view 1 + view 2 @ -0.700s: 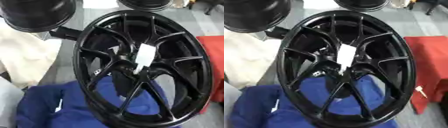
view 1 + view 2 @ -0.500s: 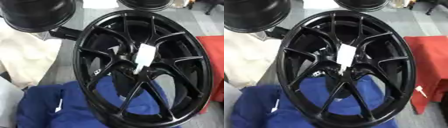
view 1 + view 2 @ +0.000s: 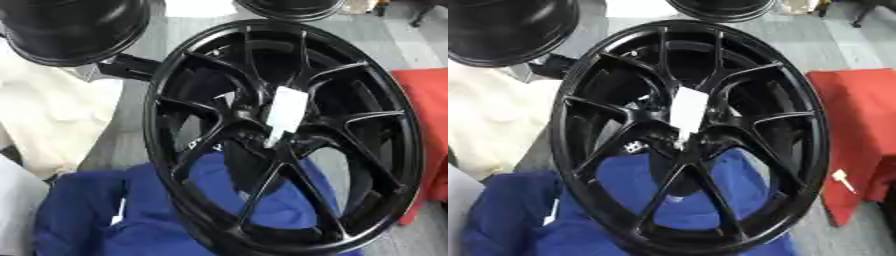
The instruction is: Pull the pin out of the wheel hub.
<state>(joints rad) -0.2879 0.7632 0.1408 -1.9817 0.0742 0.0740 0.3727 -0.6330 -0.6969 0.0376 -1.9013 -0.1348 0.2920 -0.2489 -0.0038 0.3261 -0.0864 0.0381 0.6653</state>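
I see neither of my hands in either view, so I cannot tell their state or which one is nearer. The wheel hub (image 3: 684,135) sits in the middle of the black wheel (image 3: 166,150), above the blue cloth (image 3: 509,220). A white pin stands in it, so the pin is in plain view.

wheel (image 3: 798,150) in centre, pin in its hub, cloth (image 3: 509,220) beneath in front, second wheel (image 3: 70,30) behind left, cushion (image 3: 859,125) at right
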